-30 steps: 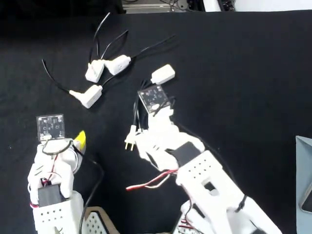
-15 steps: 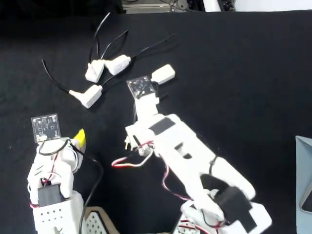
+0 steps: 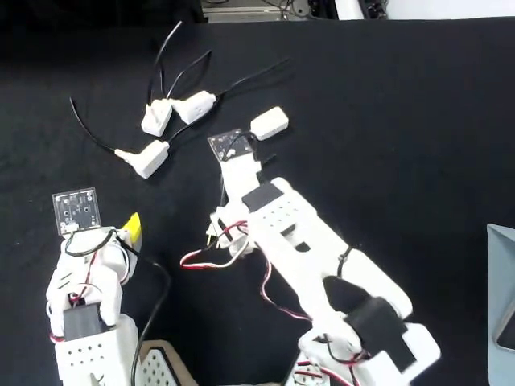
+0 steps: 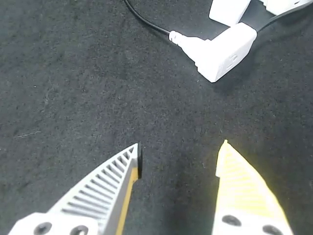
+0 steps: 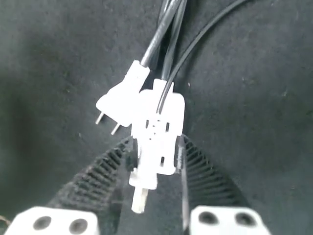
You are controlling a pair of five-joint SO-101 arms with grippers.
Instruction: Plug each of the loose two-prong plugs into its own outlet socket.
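Observation:
A white two-prong plug and a white outlet socket with black cords lie together on the black mat. My right gripper (image 5: 156,142) has its black fingers on both sides of the socket (image 5: 157,128). The plug (image 5: 120,104) lies beside it, prongs bare. In the high view the right arm (image 3: 282,225) covers this spot. Several white outlet sockets lie farther back: two close together (image 3: 157,117) (image 3: 195,106), one nearer (image 3: 145,158) and one to their right (image 3: 269,122). My left gripper (image 4: 178,152) hangs open over bare mat, with the nearer socket (image 4: 226,50) a short way beyond its fingertips.
Black cords (image 3: 173,56) trail from the sockets toward the mat's far edge. A grey object (image 3: 503,305) sits at the right edge of the high view. Red and white wires (image 3: 213,257) loop off the right arm near the plug.
The right arm turned its gripper and came down over the plug and socket, which it now covers in the high view. The left arm stayed almost still.

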